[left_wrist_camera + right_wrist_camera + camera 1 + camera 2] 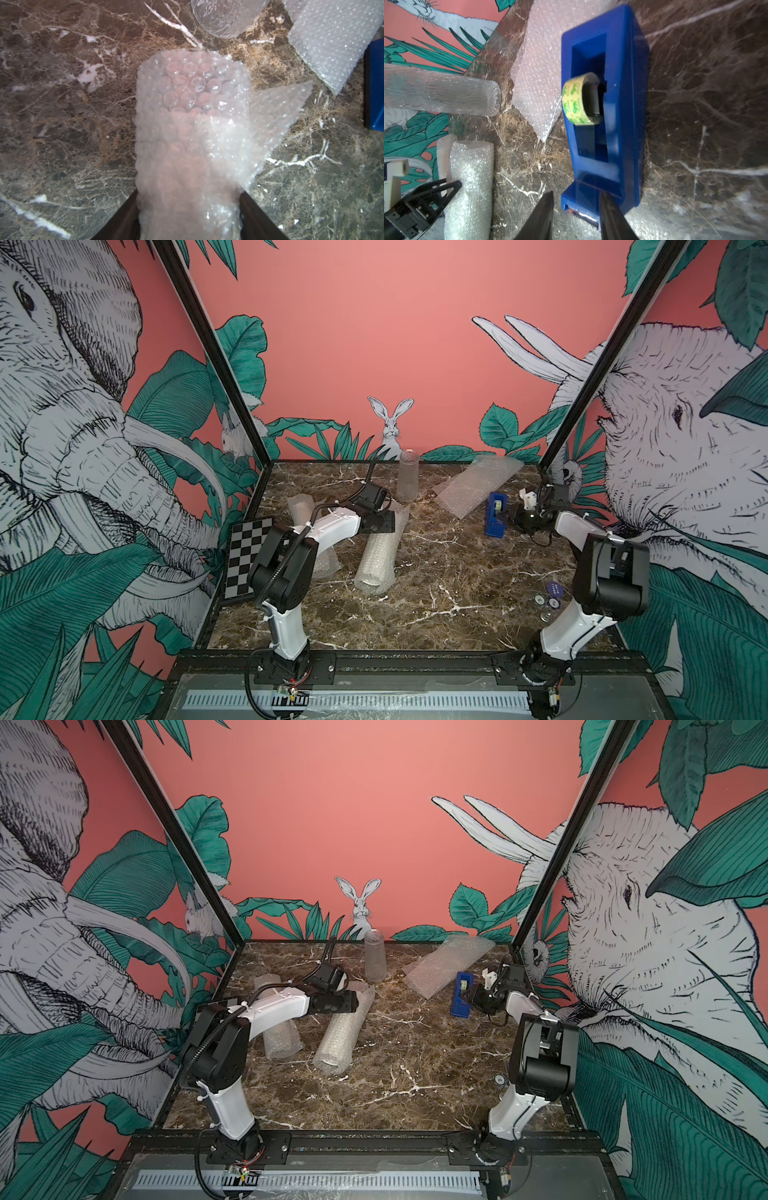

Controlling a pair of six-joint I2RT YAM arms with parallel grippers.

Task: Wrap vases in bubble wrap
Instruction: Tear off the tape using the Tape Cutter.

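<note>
A roll of bubble wrap (pixel 372 560) (pixel 338 1036) lies on the marble table with a pale vase shape dimly showing inside. My left gripper (pixel 380 524) (pixel 189 197) is shut on its far end, one finger (pixel 128 209) on each side. A loose flap (pixel 280 108) sticks out from the roll. A second wrapped roll (pixel 301 506) lies partly under the left arm. The clear glass vase (pixel 406 481) (pixel 446 93) stands bare at the back. My right gripper (pixel 513 516) (pixel 576 194) is open at the cutter end of the blue tape dispenser (pixel 612 104).
A flat bubble wrap sheet (pixel 473 485) (pixel 332 41) lies at the back right beside the tape dispenser (pixel 496 514). A checkerboard (pixel 245 556) leans at the table's left edge. Small round discs (pixel 548 597) lie near the right arm's base.
</note>
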